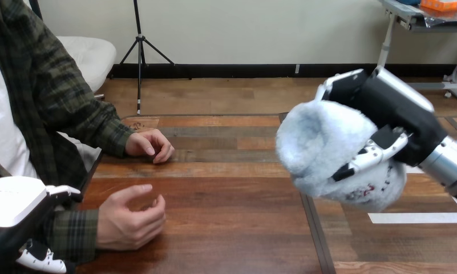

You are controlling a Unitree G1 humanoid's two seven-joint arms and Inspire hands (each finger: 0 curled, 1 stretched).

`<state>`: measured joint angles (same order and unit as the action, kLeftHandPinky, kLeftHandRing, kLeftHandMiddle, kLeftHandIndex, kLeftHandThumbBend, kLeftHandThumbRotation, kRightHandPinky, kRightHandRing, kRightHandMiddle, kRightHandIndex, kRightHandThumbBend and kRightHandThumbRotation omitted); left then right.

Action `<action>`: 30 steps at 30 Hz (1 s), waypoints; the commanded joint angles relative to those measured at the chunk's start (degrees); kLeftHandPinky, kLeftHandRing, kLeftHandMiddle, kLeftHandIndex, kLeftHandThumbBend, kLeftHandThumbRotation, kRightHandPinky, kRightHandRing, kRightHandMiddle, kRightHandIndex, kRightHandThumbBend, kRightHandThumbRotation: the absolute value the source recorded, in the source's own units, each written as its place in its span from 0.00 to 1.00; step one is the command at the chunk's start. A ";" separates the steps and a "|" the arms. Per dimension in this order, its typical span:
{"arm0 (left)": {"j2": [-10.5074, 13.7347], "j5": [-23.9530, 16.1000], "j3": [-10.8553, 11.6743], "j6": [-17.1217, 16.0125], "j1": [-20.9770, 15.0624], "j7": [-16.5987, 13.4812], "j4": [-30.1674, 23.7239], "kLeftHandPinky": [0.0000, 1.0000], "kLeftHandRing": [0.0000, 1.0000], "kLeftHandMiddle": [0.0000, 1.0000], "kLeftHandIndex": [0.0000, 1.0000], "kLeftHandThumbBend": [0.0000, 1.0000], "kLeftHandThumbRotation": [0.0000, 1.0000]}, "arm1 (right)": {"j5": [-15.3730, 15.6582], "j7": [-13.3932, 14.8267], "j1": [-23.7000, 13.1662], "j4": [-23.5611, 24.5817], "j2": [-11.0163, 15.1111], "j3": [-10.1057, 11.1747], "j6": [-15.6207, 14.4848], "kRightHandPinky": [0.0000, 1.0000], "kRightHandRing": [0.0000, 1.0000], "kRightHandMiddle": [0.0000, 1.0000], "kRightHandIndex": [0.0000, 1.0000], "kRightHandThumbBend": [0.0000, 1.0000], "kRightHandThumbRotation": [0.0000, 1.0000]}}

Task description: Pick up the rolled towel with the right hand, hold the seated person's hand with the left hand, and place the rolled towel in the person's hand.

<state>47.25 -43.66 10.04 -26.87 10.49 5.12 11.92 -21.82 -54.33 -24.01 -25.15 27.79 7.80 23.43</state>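
The rolled towel [323, 148], pale blue and fluffy, is held up above the table's right half. My right hand [388, 108] is shut on it, one finger [369, 154] curled across its front. The person sits at the left with both hands on the table. The nearer hand [129, 220] rests on its side with loosely curled fingers and holds nothing. The farther hand [150, 145] lies palm down. My left hand [12, 225] is at the bottom left corner, right against the plaid sleeve [69, 234] of the nearer arm. Whether it grips that arm I cannot tell.
The wooden table [231, 228] stretches between the person's hands and the towel, with a dark seam running down its right part. A strip of white tape [414, 217] lies on the table at the right, under my right arm.
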 commanded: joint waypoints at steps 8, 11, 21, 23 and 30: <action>0.42 -2.70 -5.67 1.37 -5.75 -7.62 6.25 0.60 0.68 0.72 0.74 1.00 0.12 | -3.62 -2.41 -1.57 5.99 0.81 2.32 0.69 0.12 0.18 0.25 0.31 0.74 0.00; 0.46 -3.36 -6.80 1.18 -6.51 -9.48 7.71 0.58 0.66 0.71 0.72 1.00 0.10 | -4.64 -3.20 -1.31 6.89 0.79 2.58 -0.45 0.12 0.18 0.25 0.31 0.73 0.00; 0.40 -3.74 -10.17 0.15 -9.20 -14.87 12.61 0.52 0.60 0.65 0.66 0.98 0.03 | -6.48 -3.79 0.51 10.41 0.75 3.31 -1.73 0.12 0.18 0.25 0.31 0.76 0.00; 0.53 -4.24 -11.11 -0.44 -9.98 -16.50 13.96 0.51 0.58 0.64 0.65 0.98 0.02 | -7.61 -4.59 0.69 10.78 0.56 3.58 -1.59 0.12 0.18 0.25 0.30 0.76 0.00; 0.58 -4.66 -13.05 -0.17 -11.52 -18.34 15.88 0.47 0.54 0.61 0.61 0.95 0.00 | -8.43 -5.03 1.63 12.51 0.69 4.22 -0.68 0.12 0.18 0.24 0.28 0.77 0.04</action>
<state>47.32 -47.70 -0.16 -27.02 1.79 -12.07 24.98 -27.66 -59.42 -21.38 -15.88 28.16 9.60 22.33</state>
